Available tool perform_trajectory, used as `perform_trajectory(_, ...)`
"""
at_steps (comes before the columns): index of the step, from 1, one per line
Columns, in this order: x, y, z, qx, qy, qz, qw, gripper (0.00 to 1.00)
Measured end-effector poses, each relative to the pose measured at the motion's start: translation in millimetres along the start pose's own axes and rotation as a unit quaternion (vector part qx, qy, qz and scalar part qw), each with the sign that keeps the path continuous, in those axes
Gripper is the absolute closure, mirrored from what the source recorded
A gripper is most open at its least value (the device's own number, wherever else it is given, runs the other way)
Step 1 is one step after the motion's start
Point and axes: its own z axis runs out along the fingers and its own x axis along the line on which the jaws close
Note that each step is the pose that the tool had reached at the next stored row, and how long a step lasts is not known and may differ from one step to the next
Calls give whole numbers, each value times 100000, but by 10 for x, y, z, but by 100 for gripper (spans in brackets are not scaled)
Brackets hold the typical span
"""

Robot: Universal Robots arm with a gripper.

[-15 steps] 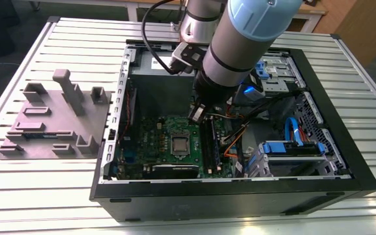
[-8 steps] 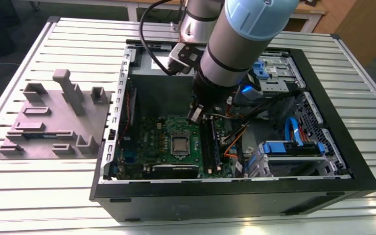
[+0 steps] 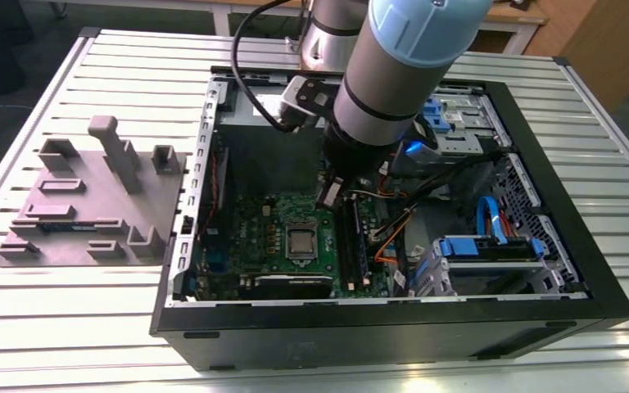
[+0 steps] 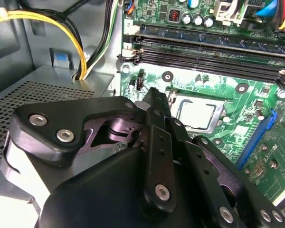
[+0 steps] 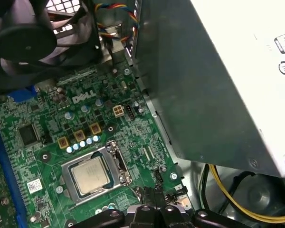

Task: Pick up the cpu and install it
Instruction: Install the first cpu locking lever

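On the motherboard (image 5: 47, 142), apparently one seated cpu (image 5: 89, 175).

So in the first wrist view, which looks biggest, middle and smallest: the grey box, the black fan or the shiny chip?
1. Grey power-supply box, largest, though nearest the camera.
2. Black fan.
3. cpu, smallest, lying in its socket.

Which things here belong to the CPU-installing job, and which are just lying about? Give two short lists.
Belong to the job:
cpu, sitting in its socket
motherboard
gripper, above the board

Lying about:
grey fixture block beside the case
power supply box
blue cables
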Motion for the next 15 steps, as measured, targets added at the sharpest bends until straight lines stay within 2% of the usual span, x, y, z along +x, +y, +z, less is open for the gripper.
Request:
perform_trajectory(4, 4, 6, -2, -147, 285, -1792, 99983, 90)
perform_trajectory(13, 11, 43, -49, 65, 376, -3702, 99931, 90)
perform_trajectory(15, 15, 45, -51, 30, 508, -4571, 99894, 90)
